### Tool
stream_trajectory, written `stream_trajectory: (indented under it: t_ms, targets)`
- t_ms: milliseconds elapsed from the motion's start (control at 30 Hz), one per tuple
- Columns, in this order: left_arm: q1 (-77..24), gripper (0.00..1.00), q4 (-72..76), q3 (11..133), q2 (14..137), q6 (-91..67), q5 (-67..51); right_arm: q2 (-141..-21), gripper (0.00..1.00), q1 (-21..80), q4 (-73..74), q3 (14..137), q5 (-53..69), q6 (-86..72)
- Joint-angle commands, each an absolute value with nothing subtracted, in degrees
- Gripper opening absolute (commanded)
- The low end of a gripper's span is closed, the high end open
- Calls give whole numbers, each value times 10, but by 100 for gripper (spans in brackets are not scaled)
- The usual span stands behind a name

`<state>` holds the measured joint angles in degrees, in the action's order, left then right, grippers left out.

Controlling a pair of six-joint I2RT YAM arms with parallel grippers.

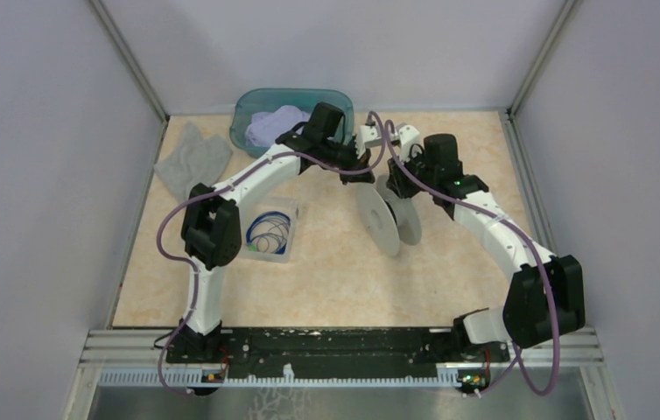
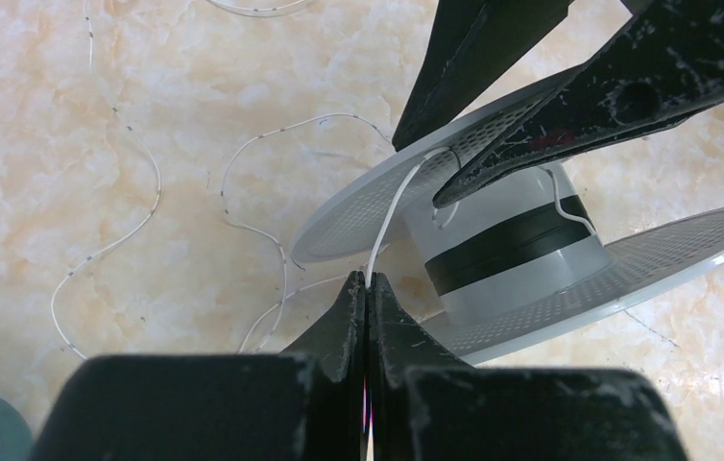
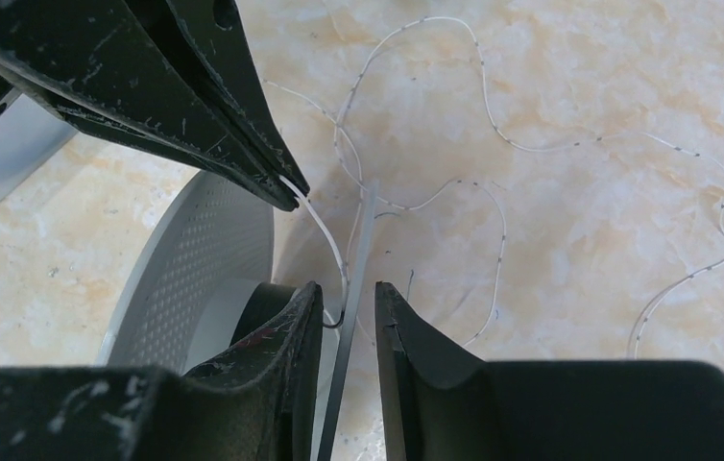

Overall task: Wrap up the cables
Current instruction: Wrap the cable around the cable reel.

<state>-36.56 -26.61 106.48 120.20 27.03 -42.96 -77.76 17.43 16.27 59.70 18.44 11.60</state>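
Left gripper [image 2: 366, 281] pinching white cable [image 2: 384, 226], beside spool [image 2: 517, 264]

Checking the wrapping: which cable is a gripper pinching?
The white cable, pinched by the left gripper beside the spool; the blue cables lie coiled in the clear box.

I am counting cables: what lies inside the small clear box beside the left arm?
Coiled blue cables lie in the clear box, with a small pale thing. The left arm covers its left edge.

Left arm [image 1: 248, 178] and right arm [image 1: 495, 229] meet over a white spool [image 1: 386, 223] on the bench [image 1: 326, 289]; blue cables [image 1: 267, 230] lie coiled in a clear box [image 1: 284, 255].
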Motion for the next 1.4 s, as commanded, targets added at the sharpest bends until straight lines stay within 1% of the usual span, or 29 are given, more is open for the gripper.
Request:
stream_trajectory:
  t_ms: [0, 167, 333, 500, 633, 867, 933, 1033, 1133, 1200, 1267, 1367]
  targets:
    - [-367, 0, -279, 1068, 1212, 294, -428, -767, 27, 170, 160, 594, 193, 121]
    - [-372, 0, -292, 1074, 1220, 315, -415, -766, 26, 171, 161, 596, 185, 113]
    - [-374, 0, -294, 1077, 1224, 320, -411, -764, 13, 170, 162, 596, 171, 109]
    - [-375, 0, -295, 1078, 1227, 324, -411, -764, 9, 171, 166, 599, 151, 121]
    - [-375, 0, -297, 1083, 1230, 330, -406, -759, 0, 171, 165, 597, 145, 125]
    - [-374, 0, -268, 1087, 1230, 304, -404, -752, 0, 172, 171, 604, 145, 146]
    - [-373, 2, -253, 1089, 1227, 290, -409, -751, 0, 171, 175, 608, 151, 151]
    - [-371, 14, -240, 1097, 1221, 275, -415, -746, 0, 171, 184, 618, 159, 156]
    - [-365, 32, -239, 1112, 1214, 264, -422, -740, 0, 171, 203, 637, 161, 160]
    - [-358, 46, -236, 1115, 1202, 254, -425, -736, 0, 171, 220, 656, 161, 164]
    - [-344, 58, -228, 1110, 1183, 243, -437, -731, 0, 170, 237, 677, 159, 167]
    - [-321, 72, -224, 1104, 1152, 224, -456, -724, 0, 170, 264, 712, 153, 166]
